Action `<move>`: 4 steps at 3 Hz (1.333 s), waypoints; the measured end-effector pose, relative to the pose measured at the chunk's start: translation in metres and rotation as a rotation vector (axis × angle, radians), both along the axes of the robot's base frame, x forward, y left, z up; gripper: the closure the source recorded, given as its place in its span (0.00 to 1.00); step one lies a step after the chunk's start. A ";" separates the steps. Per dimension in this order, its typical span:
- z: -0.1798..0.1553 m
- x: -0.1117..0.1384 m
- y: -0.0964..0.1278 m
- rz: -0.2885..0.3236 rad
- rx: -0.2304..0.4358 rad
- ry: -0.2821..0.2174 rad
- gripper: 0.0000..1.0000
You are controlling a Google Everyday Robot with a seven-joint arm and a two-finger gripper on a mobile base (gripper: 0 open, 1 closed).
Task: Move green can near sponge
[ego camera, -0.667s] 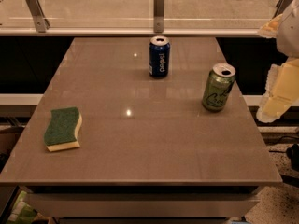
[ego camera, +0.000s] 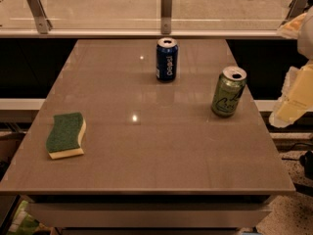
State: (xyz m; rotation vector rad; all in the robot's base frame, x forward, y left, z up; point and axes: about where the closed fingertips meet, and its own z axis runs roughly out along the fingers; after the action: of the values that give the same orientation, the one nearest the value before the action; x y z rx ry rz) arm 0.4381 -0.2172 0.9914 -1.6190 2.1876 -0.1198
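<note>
The green can (ego camera: 228, 91) stands upright near the table's right edge, light green with a silver top and dark line markings. The sponge (ego camera: 66, 134), with a dark green top and pale yellow base, lies flat near the table's front left. My gripper (ego camera: 295, 98) is a pale yellow-white shape at the right edge of the view. It is off the table, to the right of the green can and apart from it.
A dark blue Pepsi can (ego camera: 167, 59) stands upright at the back centre of the brown table (ego camera: 156, 165). A glass rail with metal posts (ego camera: 167, 11) runs behind the table. The floor drops away beyond the table's right edge.
</note>
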 end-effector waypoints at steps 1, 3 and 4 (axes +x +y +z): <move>0.001 0.000 -0.010 -0.083 0.101 -0.059 0.00; -0.010 0.008 -0.029 -0.246 0.326 -0.167 0.00; -0.022 0.017 -0.033 -0.288 0.422 -0.201 0.00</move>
State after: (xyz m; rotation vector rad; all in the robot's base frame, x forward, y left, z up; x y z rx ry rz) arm 0.4551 -0.2506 0.9696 -1.0175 2.1002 0.0892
